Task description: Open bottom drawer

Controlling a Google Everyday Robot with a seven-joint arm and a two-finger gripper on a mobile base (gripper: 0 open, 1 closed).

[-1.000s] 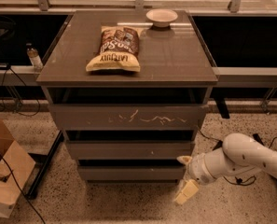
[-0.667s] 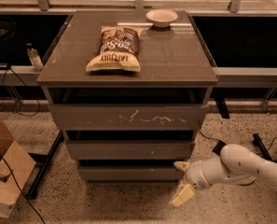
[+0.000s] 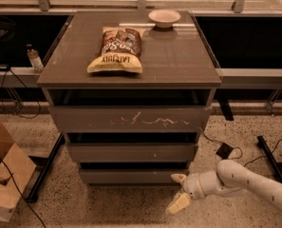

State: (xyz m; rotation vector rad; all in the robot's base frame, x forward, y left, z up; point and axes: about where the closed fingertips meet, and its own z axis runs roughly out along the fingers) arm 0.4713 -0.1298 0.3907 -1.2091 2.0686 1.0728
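The bottom drawer (image 3: pixel 131 176) is the slim, plain grey-brown front at the foot of the cabinet, shut flush under the mid-sized front (image 3: pixel 131 152) and the tall scratched front (image 3: pixel 131 119). My gripper (image 3: pixel 178 190) is low at the cabinet's front right, just below and right of the bottom drawer's right end. Its two cream fingers are spread apart, one fingertip (image 3: pixel 178 177) near the drawer's lower right corner, the other (image 3: pixel 178 204) lower, near the floor. It holds nothing.
A chip bag (image 3: pixel 116 49) and a white bowl (image 3: pixel 164 17) lie on the cabinet top (image 3: pixel 178 56). A cardboard box (image 3: pixel 5 175) stands on the floor at left. Cables and a black adapter (image 3: pixel 224 150) lie on the floor at right. A small bottle (image 3: pixel 34 58) stands on the left ledge.
My arm has moved down and a little left, bringing the gripper closer to the bottom drawer's right end. The drawers have not moved.
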